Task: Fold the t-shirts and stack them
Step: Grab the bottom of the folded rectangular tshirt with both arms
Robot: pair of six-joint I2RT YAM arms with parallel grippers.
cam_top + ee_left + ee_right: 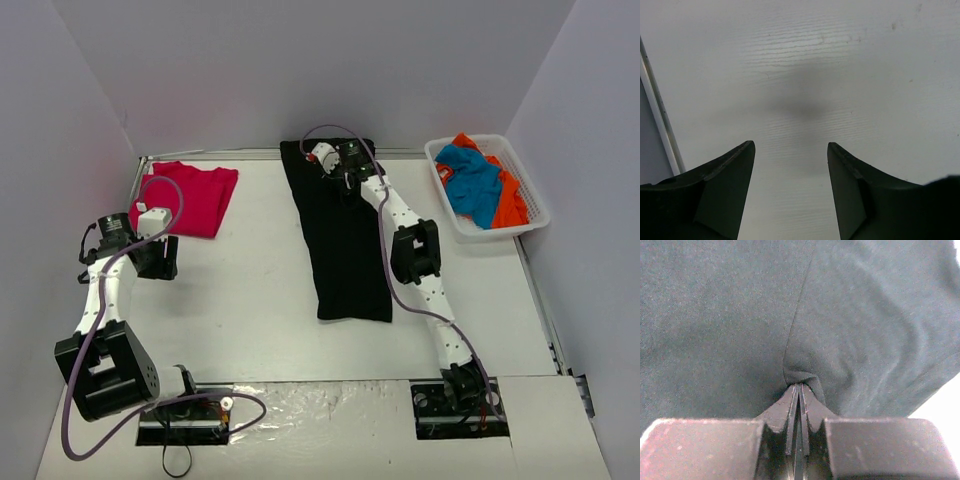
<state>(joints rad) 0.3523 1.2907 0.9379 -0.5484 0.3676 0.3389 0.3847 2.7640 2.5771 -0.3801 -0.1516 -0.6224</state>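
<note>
Black t-shirt (345, 250) is pinched tight by right gripper (799, 389); left gripper (790, 146) is held with fingers (725, 185) apart above table (840, 60).

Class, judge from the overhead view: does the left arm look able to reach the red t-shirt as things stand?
Probably yes. The left gripper hovers close to the red t-shirt, jaws open and empty, with only bare table between them.
</note>
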